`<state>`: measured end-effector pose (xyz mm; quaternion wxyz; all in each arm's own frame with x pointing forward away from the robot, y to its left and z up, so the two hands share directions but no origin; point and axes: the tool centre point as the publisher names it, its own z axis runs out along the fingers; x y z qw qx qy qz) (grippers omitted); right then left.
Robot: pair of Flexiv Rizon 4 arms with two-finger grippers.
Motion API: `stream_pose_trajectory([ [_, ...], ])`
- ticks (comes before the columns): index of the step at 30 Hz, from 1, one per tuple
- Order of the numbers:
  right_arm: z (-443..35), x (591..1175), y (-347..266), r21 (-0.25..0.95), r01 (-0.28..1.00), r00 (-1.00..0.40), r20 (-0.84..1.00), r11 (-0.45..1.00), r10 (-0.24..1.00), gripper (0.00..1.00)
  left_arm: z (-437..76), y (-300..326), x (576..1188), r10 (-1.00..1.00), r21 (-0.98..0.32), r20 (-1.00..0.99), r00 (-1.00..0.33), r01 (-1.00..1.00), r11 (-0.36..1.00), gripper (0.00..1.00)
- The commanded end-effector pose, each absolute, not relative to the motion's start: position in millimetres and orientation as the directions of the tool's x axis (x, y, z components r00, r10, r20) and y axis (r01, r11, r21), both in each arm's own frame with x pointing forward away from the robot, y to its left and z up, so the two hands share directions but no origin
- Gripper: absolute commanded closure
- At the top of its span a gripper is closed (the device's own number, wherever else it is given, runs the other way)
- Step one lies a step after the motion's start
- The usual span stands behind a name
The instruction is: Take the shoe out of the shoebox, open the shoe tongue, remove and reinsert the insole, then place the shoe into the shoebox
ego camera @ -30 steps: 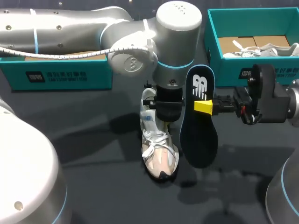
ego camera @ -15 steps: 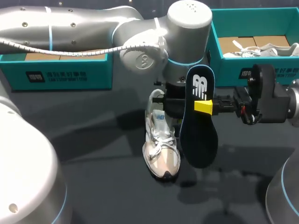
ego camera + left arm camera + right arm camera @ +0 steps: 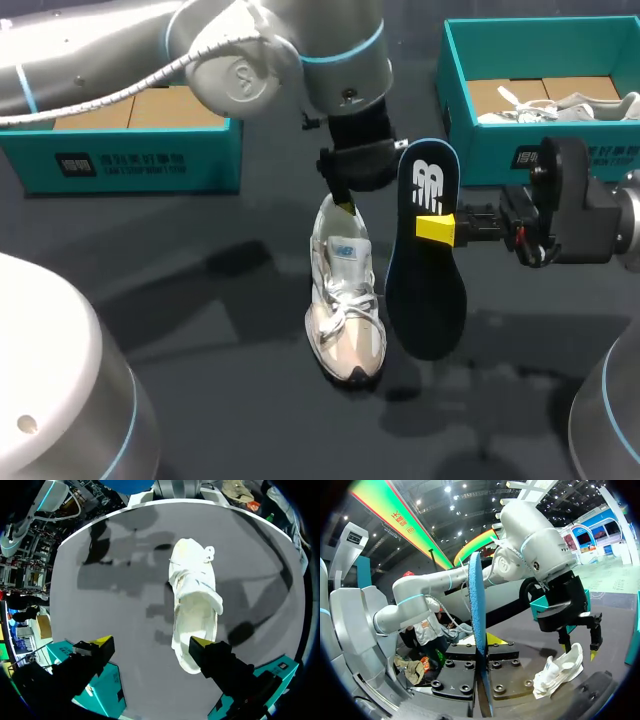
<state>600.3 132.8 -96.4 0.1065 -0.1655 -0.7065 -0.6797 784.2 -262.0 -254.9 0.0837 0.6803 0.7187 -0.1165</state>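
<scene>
A white and beige shoe (image 3: 345, 300) lies on the dark table, toe toward the front edge. My left gripper (image 3: 362, 186) hangs open just above its heel with nothing between the fingers. In the left wrist view the shoe (image 3: 195, 600) lies below the spread yellow tips of that gripper (image 3: 150, 642), one tip over the heel end. A dark blue insole (image 3: 428, 255) is held upright in the air to the right of the shoe. My right gripper (image 3: 437, 228) is shut on its middle. In the right wrist view the insole (image 3: 477, 620) stands edge-on between the fingers, with the shoe (image 3: 560, 672) beyond.
A teal shoebox (image 3: 130, 150) stands at the back left. A second teal shoebox (image 3: 470, 135) at the back right holds another white shoe (image 3: 575, 104) and brown paper. My left arm reaches over the left box.
My left gripper has opened, let go of the shoe's heel and lifted up and back. The shoe shifted slightly right and now rests alone. The right gripper and insole have not moved.
</scene>
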Motion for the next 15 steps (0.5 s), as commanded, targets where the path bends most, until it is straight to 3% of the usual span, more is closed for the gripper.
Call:
stream_pose_trajectory([
  [1,-97.3,599.3,134.0,0.925,0.379,-0.922,0.376,0.021,0.092,1.00,-255.4,-236.4,778.8,0.866,-0.048,-0.495,-0.071,0.997,0.054,0.00],
  [8,-97.3,599.3,134.0,0.925,0.379,-0.922,0.376,0.021,0.092,1.00,-255.4,-236.4,778.8,0.866,-0.048,-0.495,-0.071,0.997,0.054,0.00],
  [15,-97.3,599.3,134.0,0.925,0.379,-0.922,0.376,0.021,0.092,1.00,-230.4,-237.7,780.7,0.638,-0.080,-0.765,-0.089,0.996,0.043,0.00],
])
